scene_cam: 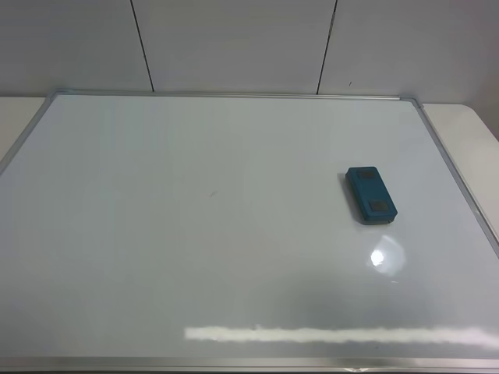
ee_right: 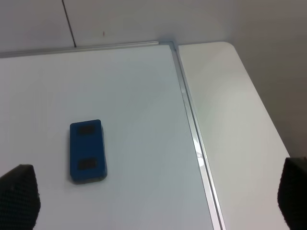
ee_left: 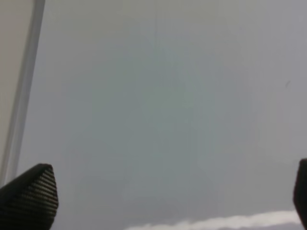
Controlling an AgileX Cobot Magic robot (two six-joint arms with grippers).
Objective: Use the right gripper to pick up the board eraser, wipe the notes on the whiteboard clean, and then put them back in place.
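Right of centre in the high view, the board eraser (scene_cam: 371, 195) lay flat on the whiteboard (scene_cam: 195, 234), which showed no notes, while the right gripper (ee_right: 153, 201) hung spread and empty, so the task looked finished.

No readable text, label, brand or number anywhere; the whiteboard (scene_cam: 195, 234) carries only a faint speck — the board eraser (scene_cam: 371, 195) is unmarked.
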